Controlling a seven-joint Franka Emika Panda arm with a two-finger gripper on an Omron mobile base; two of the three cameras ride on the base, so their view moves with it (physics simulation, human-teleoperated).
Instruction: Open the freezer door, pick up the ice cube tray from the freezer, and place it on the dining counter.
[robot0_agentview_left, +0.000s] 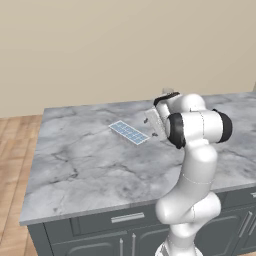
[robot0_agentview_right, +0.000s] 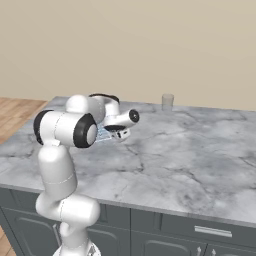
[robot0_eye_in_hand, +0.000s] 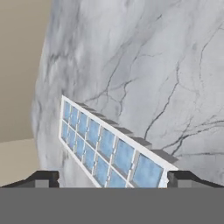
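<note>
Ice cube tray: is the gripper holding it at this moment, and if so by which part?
Nothing is held. The gripper stands open, its tips either side of the near end of the ice cube tray, which lies on the dining counter.

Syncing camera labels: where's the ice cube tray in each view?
Left base view: ice cube tray flat on the marble counter, left of the hand.
Right base view: mostly hidden behind the arm, left of centre.
Hand view: lower centre, between the fingertips.
Shared landmark: the counter's veining.

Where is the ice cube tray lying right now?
The ice cube tray lies flat on the dining counter, left of the gripper in the left base view; in the hand view it sits between the open finger tips.
</note>
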